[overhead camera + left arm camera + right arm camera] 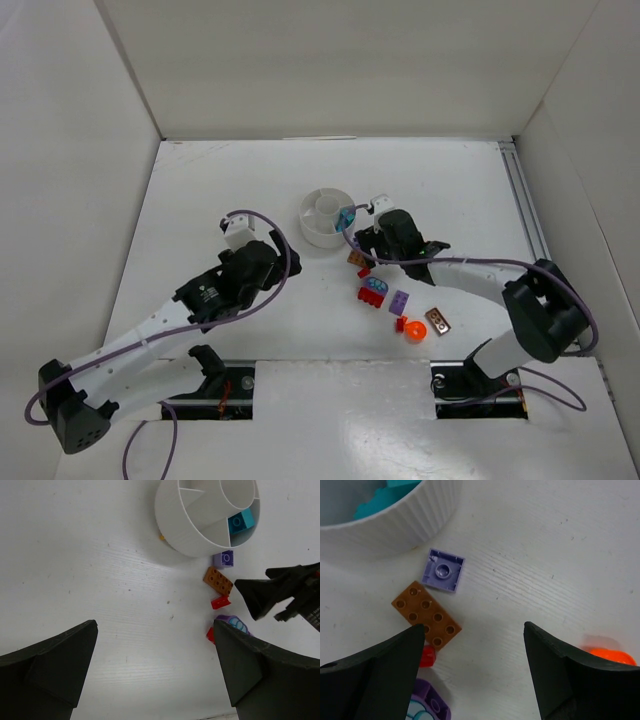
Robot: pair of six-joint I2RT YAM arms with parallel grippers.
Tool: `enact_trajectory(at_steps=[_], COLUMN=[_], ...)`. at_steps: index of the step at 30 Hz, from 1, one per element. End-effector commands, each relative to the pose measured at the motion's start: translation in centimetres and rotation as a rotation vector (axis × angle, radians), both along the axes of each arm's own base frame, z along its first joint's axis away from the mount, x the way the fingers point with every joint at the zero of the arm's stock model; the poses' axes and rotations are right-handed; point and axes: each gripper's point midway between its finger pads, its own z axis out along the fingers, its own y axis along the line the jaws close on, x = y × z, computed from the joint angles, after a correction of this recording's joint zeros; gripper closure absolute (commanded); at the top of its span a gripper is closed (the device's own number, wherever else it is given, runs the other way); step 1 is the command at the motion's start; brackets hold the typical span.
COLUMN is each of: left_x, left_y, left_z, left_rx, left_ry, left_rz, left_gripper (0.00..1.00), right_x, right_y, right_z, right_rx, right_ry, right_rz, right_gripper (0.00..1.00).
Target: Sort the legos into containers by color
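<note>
The white round dish (318, 232) has wedge compartments; one holds a teal brick (241, 521). Just outside its wall lie a lilac tile (443, 570), a brown plate (426, 613) and a tiny red piece (427, 656). A purple rounded piece (234, 624) lies a little nearer. My right gripper (474, 627) hovers open just right of the brown plate, with nothing between its fingers. An orange piece (612, 656) shows past its right finger. My left gripper (155, 630) stands open over bare table, left of the pile and below the dish.
Nearer the arm bases lie a purple brick (400, 301), an orange rounded piece (415, 328) and a brown brick (438, 321). White walls box in the table on three sides. A metal rail (525, 215) runs along the right edge.
</note>
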Motion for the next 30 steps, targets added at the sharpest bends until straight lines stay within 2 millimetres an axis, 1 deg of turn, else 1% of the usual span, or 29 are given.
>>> enact_trajectory(at_steps=[1, 3, 4, 5, 6, 7, 8, 9, 10, 11, 12, 13, 14, 15, 16, 17, 18, 19, 20, 22, 24, 25, 26, 27, 28, 30], left_x=[-0.1, -0.1, -0.2, -0.1, -0.2, 0.0, 0.0, 0.0, 0.1, 0.1, 0.2, 0.3, 0.3, 0.3, 0.3, 0.2, 0.3, 0.4, 0.4, 0.5, 0.3, 0.2, 0.1, 0.0, 0.0, 0.0], left_y=[-0.6, -0.6, -0.7, -0.8, -0.7, -0.6, -0.6, -0.3, -0.5, -0.4, -0.3, -0.1, -0.2, -0.2, -0.1, 0.0, 0.2, 0.5, 0.8, 1.0, 1.4, 1.5, 1.6, 1.7, 1.8, 1.8], left_z=[1.1, 1.1, 1.1, 1.2, 0.7, 0.9, 1.2, 0.8, 1.0, 1.0, 1.0, 1.0, 1.1, 1.1, 1.3, 0.8, 1.1, 0.8, 0.5, 0.8, 0.5, 1.0, 0.6, 0.5, 0.8, 0.8], left_rx=[-0.083, -0.071, -0.074, -0.081, -0.072, -0.067, -0.074, -0.063, -0.071, -0.063, -0.059, -0.055, -0.064, -0.064, -0.071, -0.062, -0.065, -0.055, -0.049, -0.058, -0.065, -0.082, -0.074, -0.077, -0.086, -0.086], left_ry=[-0.018, -0.021, -0.017, -0.023, -0.015, -0.029, -0.035, -0.034, -0.041, -0.043, -0.047, -0.052, -0.05, -0.05, -0.056, -0.048, -0.06, -0.067, -0.069, -0.08, -0.074, -0.088, -0.081, -0.084, -0.091, -0.091], left_rz=[0.002, -0.006, -0.014, -0.014, -0.014, -0.011, -0.011, -0.003, -0.003, -0.008, 0.001, 0.008, 0.014, 0.014, 0.014, 0.014, 0.024, 0.038, 0.046, 0.062, 0.081, 0.082, 0.082, 0.082, 0.082, 0.082], left_gripper=[0.0, 0.0, 0.0, 0.0, 0.0, 0.0, 0.0, 0.0, 0.0, 0.0, 0.0, 0.0, 0.0, 0.0, 0.0, 0.0, 0.0, 0.0, 0.0, 0.0, 0.0, 0.0, 0.0, 0.0, 0.0, 0.0], right_x=[3.3, 3.9, 4.4, 4.3, 4.7, 4.8, 4.8, 4.8, 5.1, 5.1, 5.3, 5.4, 5.3, 5.6, 5.5, 5.8, 6.1, 6.4, 6.4, 6.5, 6.6, 6.6, 6.8, 6.8, 6.6, 6.6], right_y=[2.6, 3.4, 3.7, 3.9, 4.2, 4.3, 4.3, 4.1, 4.0, 4.0, 4.0, 4.1, 4.1, 4.3, 4.2, 4.7, 4.9, 5.1, 5.1, 5.4, 5.5, 5.5, 5.4, 5.4, 5.0, 5.0], right_z=[3.5, 3.5, 3.2, 2.6, 2.8, 2.1, 2.1, 1.6, 1.8, 1.4, 1.1, 1.3, 0.3, 0.3, -0.1, 0.0, -0.2, -0.6, -0.6, -1.4, -1.8, -1.8, -1.6, -1.6, -2.3, -2.3], right_rx=[0.171, 0.185, 0.18, 0.175, 0.182, 0.183, 0.191, 0.177, 0.178, 0.179, 0.177, 0.183, 0.174, 0.175, 0.168, 0.181, 0.174, 0.172, 0.172, 0.165, 0.164, 0.164, 0.165, 0.165, 0.148, 0.148], right_ry=[-0.091, -0.097, -0.091, -0.077, -0.085, -0.073, -0.07, -0.065, -0.081, -0.07, -0.075, -0.081, -0.062, -0.063, -0.055, -0.058, -0.064, -0.062, -0.062, -0.046, -0.045, -0.045, -0.056, -0.056, -0.048, -0.048], right_rz=[-0.126, -0.116, -0.116, -0.109, -0.109, -0.115, -0.122, -0.132, -0.144, -0.15, -0.158, -0.157, -0.163, -0.163, -0.164, -0.154, -0.147, -0.147, -0.147, -0.14, -0.14, -0.14, -0.148, -0.148, -0.159, -0.159], right_gripper=[0.16, 0.18, 0.18, 0.19, 0.19, 0.19, 0.19, 0.21, 0.22, 0.22, 0.24, 0.24, 0.24, 0.26, 0.27, 0.27, 0.27, 0.27, 0.27, 0.3, 0.36, 0.38, 0.41, 0.41, 0.43, 0.48])
